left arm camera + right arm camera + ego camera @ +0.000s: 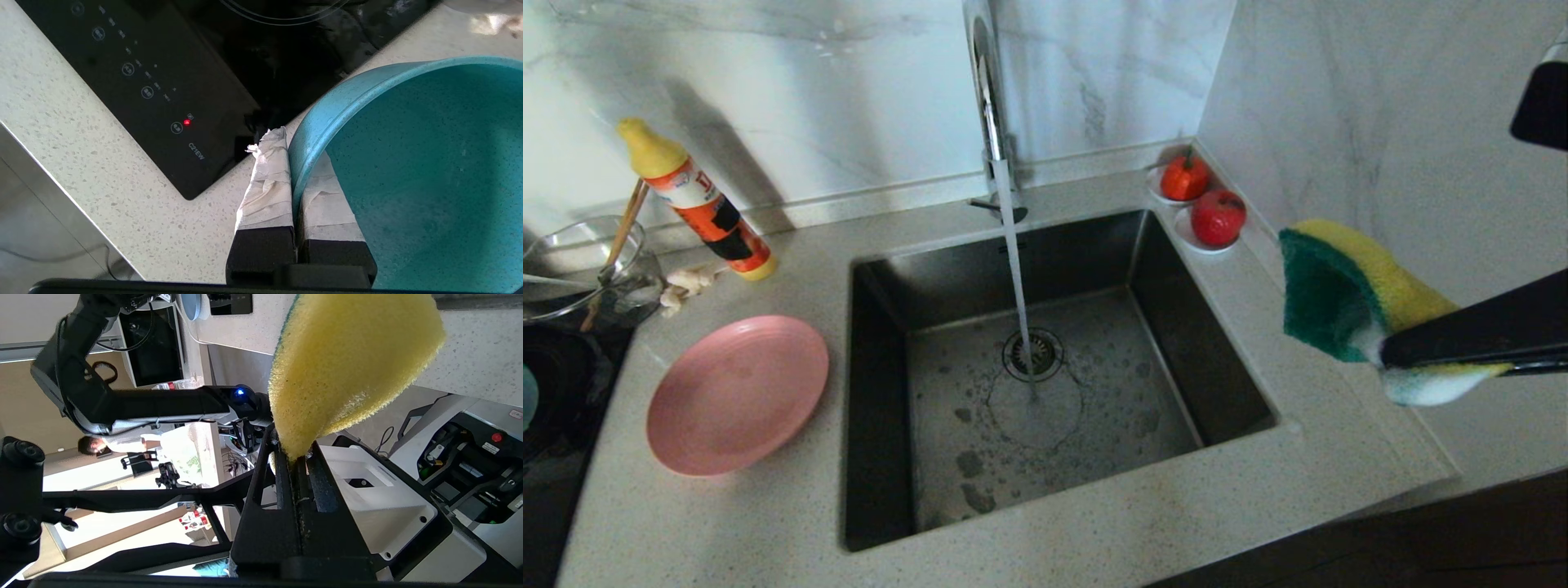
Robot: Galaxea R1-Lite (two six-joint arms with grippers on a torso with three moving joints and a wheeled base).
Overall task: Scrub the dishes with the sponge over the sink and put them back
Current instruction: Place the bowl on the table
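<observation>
A teal-blue bowl (pixel 416 171) hangs tilted above the corner of the cooktop, and my left gripper (pixel 292 143) is shut on its rim, one taped finger inside and one outside. In the head view only a sliver of that bowl (pixel 527 396) shows at the far left. Right of the sink (pixel 882 392), above the counter, my right gripper (pixel 1388 351) is shut on the yellow-and-green sponge (pixel 1339 286), which shows in the upper middle of the right wrist view (pixel 351 363). The pink plate (pixel 737 394) lies on the counter left of the sink. Brown chopsticks (pixel 617 245) stand in a glass bowl (pixel 580 269). Water runs from the tap (pixel 988 98).
A black cooktop (pixel 163 61) sits left of the plate. A yellow-capped bottle (pixel 698 200) stands at the back left by the wall. Two white saucers with red fruit (pixel 1201 204) sit at the sink's far right corner. The counter's front edge is close.
</observation>
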